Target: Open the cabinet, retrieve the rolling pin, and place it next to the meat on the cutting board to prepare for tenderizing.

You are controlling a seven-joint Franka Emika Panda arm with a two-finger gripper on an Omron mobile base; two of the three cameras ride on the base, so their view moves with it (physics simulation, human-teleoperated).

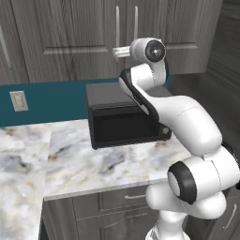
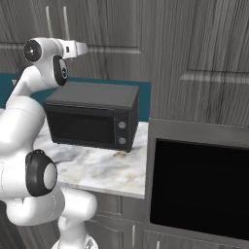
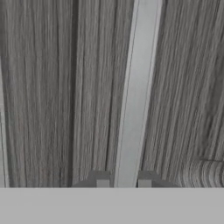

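Cabinet in front of you: dark grey wood grain, both doors closed, two slim silver handles side by side at the centre seam. Rolling pin not seen; doors are shut.

Hand view: one silver handle runs up the frame, close. Gripper straddles its lower end, one finger on each side. Jaws parted around the bar, small gap either side; you cannot tell whether the pads touch it.

Left base view: the gripper is at the right handle, near its lower end. The left handle stands just beside, free. Right base view puts the gripper against the door face, above the microwave.

Below: black microwave on the marble counter, door closed, two round knobs on its right panel. Teal wall behind it, with a white outlet to the left. Grey drawers under the counter. Black oven front at right.
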